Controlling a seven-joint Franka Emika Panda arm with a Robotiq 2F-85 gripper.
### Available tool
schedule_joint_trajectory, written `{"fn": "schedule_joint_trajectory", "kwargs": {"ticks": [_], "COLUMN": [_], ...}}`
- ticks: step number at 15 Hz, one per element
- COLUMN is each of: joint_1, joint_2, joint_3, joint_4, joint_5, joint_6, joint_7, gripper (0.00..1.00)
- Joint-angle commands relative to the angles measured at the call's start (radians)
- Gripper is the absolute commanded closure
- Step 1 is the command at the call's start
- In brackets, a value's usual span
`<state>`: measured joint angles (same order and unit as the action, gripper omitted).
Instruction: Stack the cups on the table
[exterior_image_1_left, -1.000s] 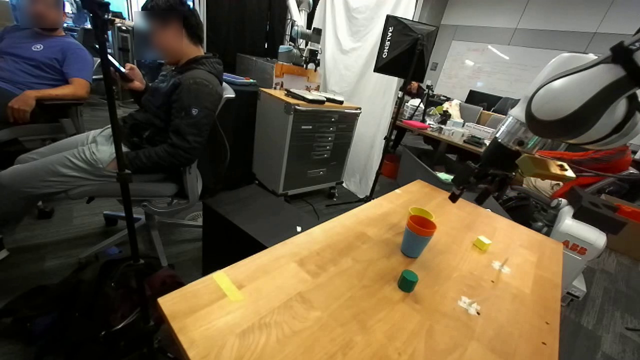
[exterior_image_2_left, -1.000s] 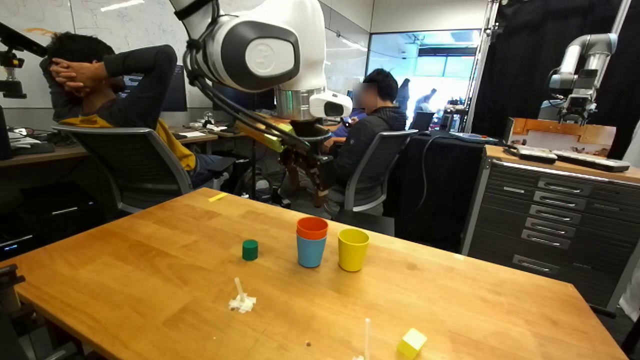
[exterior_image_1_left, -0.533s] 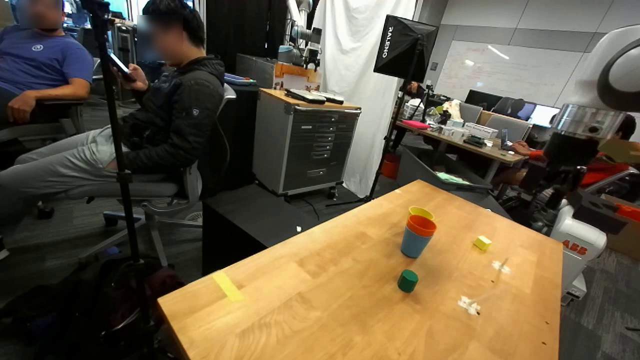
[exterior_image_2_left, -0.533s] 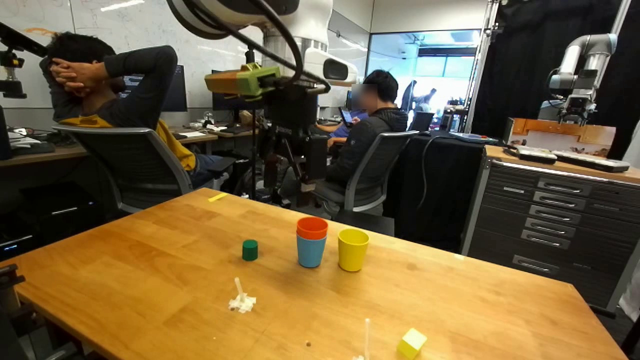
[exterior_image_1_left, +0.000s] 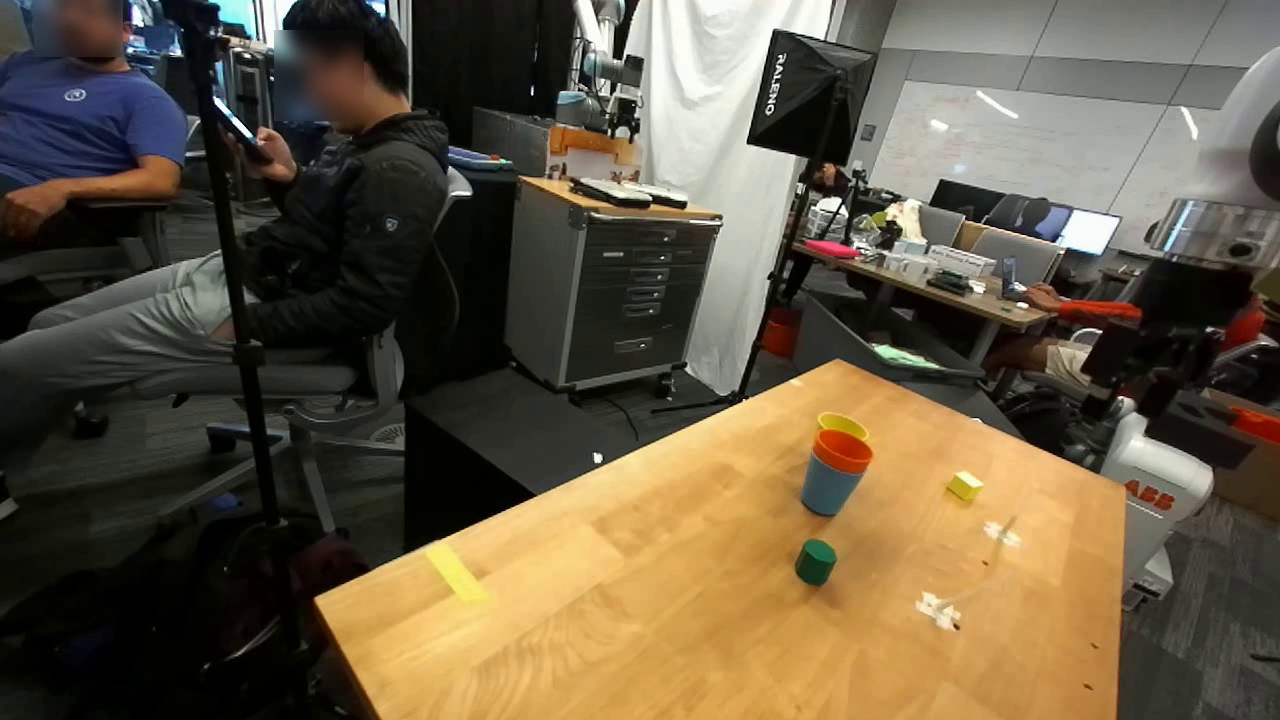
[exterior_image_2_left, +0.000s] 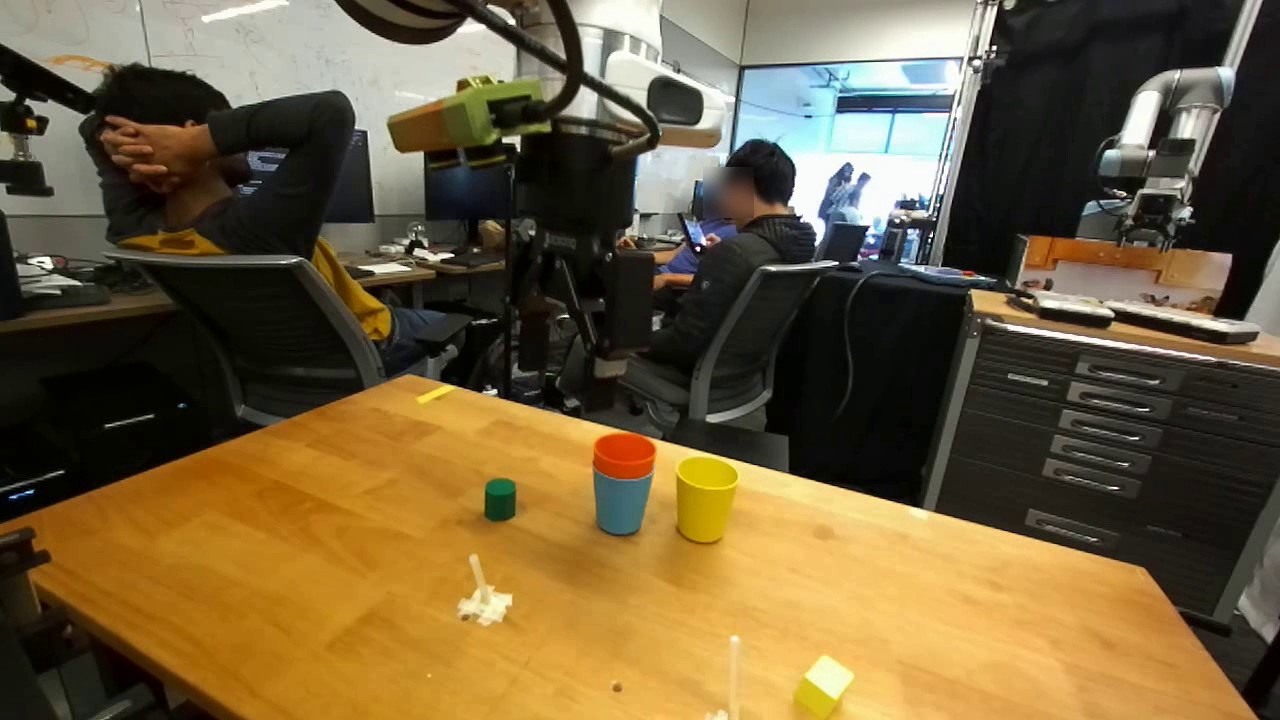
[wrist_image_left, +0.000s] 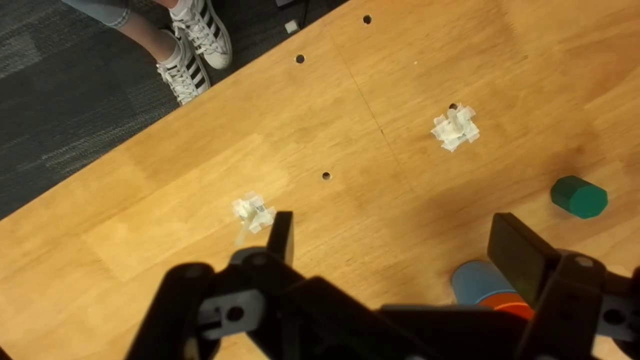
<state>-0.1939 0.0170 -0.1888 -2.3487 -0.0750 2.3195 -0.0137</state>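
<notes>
The orange-red cup (exterior_image_1_left: 843, 452) (exterior_image_2_left: 625, 456) sits nested upright in the blue cup (exterior_image_1_left: 830, 490) (exterior_image_2_left: 621, 503) on the wooden table (exterior_image_1_left: 640, 620) (exterior_image_2_left: 300, 560). The yellow cup (exterior_image_2_left: 706, 500) stands upright beside them, a small gap apart; in an exterior view its rim (exterior_image_1_left: 843, 424) shows behind the orange-red cup. My gripper (exterior_image_1_left: 1125, 402) (exterior_image_2_left: 568, 378) is open and empty, raised above the table, pointing down. In the wrist view its fingers (wrist_image_left: 392, 220) are wide apart; the blue cup (wrist_image_left: 477, 281) and orange-red cup (wrist_image_left: 507, 302) are partly hidden by the gripper. The yellow cup is hidden there.
A dark green block (exterior_image_1_left: 815, 562) (exterior_image_2_left: 500, 500) (wrist_image_left: 588, 200) stands near the blue cup. A yellow block (exterior_image_1_left: 965, 487) (exterior_image_2_left: 825, 687) lies nearer the robot. Two thin pegs, taped down, rise from the table (exterior_image_2_left: 483, 600) (exterior_image_2_left: 733, 680). A person's shoes (wrist_image_left: 195, 55) show beyond the table edge.
My gripper has drawn back from the cups, rightward in an exterior view, and turned from tilted to pointing down. The cups and blocks have not moved.
</notes>
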Motion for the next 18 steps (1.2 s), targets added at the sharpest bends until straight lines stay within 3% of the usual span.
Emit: {"fn": "schedule_joint_trajectory", "kwargs": {"ticks": [1, 5, 11, 18], "joint_1": [0.001, 0.002, -0.007, -0.046], "joint_2": [0.000, 0.019, 0.097, 0.361], "joint_3": [-0.001, 0.000, -0.006, -0.009], "joint_4": [0.001, 0.064, 0.308, 0.642], "joint_5": [0.000, 0.028, 0.132, 0.157], "joint_6": [-0.002, 0.027, -0.004, -0.066], "joint_7": [0.000, 0.034, 0.081, 0.110], "gripper": [0.00, 0.00, 0.00, 0.00]}}
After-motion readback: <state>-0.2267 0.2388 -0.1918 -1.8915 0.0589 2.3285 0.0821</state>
